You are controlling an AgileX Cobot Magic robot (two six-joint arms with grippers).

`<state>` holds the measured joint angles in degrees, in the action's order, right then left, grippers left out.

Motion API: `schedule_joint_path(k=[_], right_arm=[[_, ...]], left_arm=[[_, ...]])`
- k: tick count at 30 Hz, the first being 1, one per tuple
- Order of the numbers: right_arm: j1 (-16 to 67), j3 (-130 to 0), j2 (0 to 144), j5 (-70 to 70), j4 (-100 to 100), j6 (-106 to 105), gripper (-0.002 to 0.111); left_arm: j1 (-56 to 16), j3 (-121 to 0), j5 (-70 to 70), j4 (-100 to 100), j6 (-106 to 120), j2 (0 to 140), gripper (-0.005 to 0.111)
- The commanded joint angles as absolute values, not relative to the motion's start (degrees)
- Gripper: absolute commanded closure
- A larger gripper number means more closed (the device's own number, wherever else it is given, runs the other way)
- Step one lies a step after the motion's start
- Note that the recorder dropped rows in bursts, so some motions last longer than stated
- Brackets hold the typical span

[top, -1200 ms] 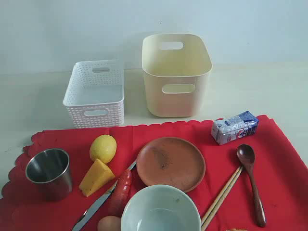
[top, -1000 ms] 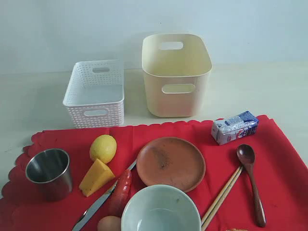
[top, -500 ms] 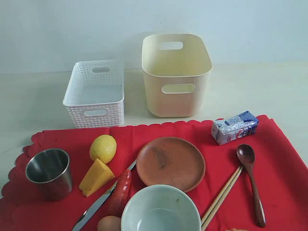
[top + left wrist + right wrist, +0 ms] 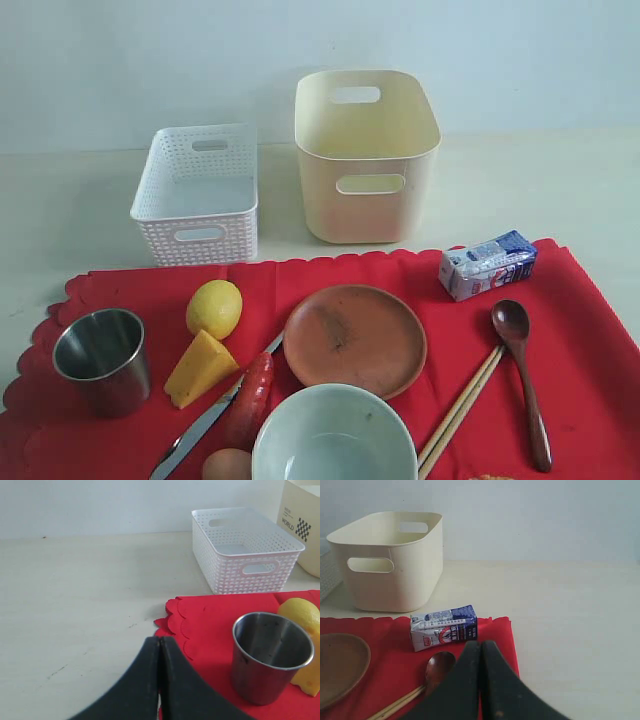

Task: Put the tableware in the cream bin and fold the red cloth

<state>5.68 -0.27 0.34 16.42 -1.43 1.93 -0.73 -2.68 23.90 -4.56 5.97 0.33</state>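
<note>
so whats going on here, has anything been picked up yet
Nothing is being handled right now. The left end effector and the right end effector are both shut and empty, each by an outer edge of the red cloth. The steel cup, knife, brown plate, green bowl, spoon and chopsticks all lie on the cloth, which is spread flat. The cream bin stands behind it with no tableware in it.
</note>
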Motion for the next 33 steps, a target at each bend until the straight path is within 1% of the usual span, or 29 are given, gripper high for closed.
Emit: schedule_joint_path(k=[1,27,33], right_arm=[[5.35,0.0,0.0,16.26,-1.36,1.81,0.108],[5.35,0.0,0.08,17.01,-1.36,1.7,0.108],[5.35,-8.64,8.84,17.28,-1.36,1.7,0.108]], left_arm=[[-0.53,-2.5,23.38,-4.57,5.68,0.0,0.107],[-0.53,-2.5,23.38,-4.57,5.68,0.0,0.107],[-0.53,-2.5,23.38,-4.57,5.68,0.0,0.107]])
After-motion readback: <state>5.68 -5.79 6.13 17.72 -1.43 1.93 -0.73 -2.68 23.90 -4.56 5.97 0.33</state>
